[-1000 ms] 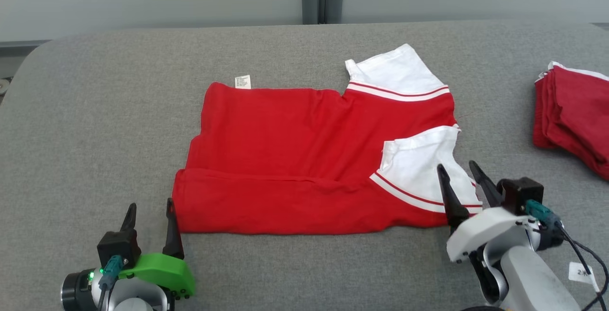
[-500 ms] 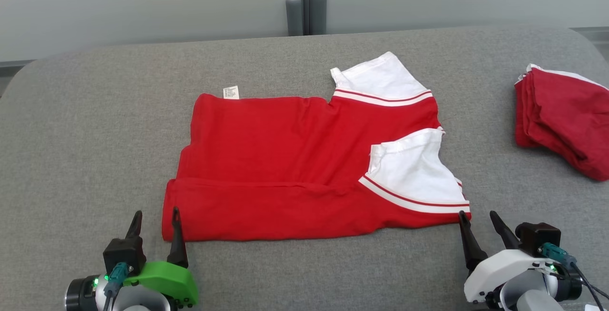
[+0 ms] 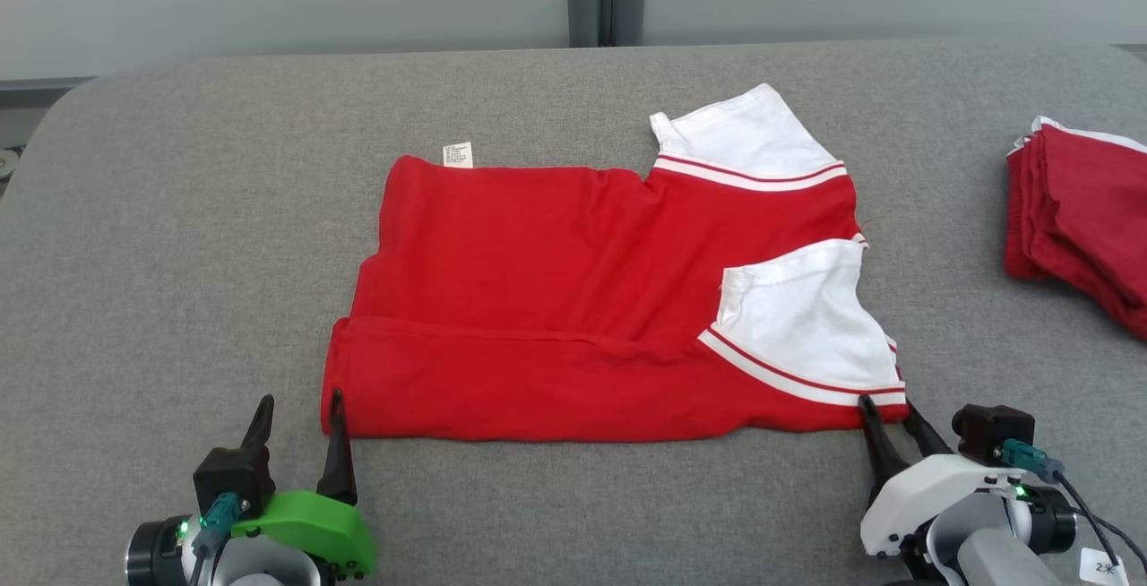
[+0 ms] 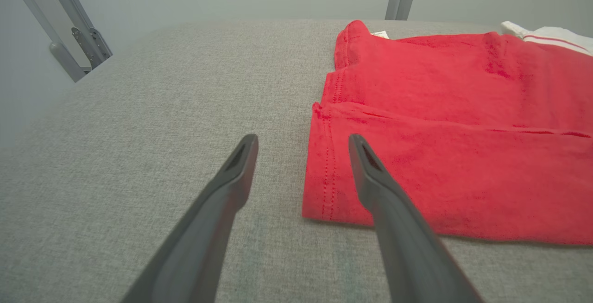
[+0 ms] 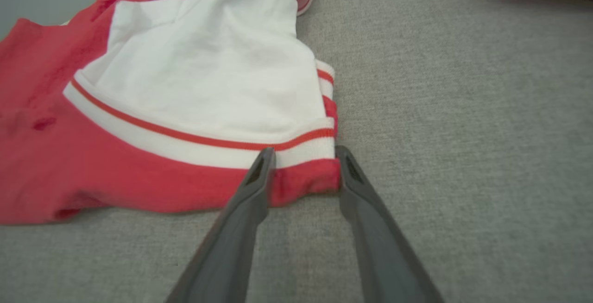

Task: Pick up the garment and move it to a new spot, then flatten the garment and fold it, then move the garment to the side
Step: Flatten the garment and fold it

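A red T-shirt [image 3: 556, 299] with white sleeves lies flat near the middle of a grey fabric-covered table [image 3: 179, 210], its length running from left to right. A crease runs along its near portion, and a small white label [image 3: 457, 153] sticks out at its far left edge. One white sleeve [image 3: 753, 133], trimmed with a thin red stripe, points away at the far right; the other sleeve [image 3: 797, 317] is laid over the red body toward the near right corner. The left gripper [image 3: 301, 398] sits at the shirt's near left corner with its jaws wide apart and holding nothing; in the left wrist view one finger [image 4: 370, 173] is over the hem and the other over bare table. The right gripper [image 3: 887, 404] is at the near right corner, jaws partway apart with the red corner between them; in the right wrist view the fingertips [image 5: 264, 159] flank that corner, and whether they pinch it cannot be told. A stack of folded red garments [image 3: 1084, 210] lies well apart at the table's right edge.
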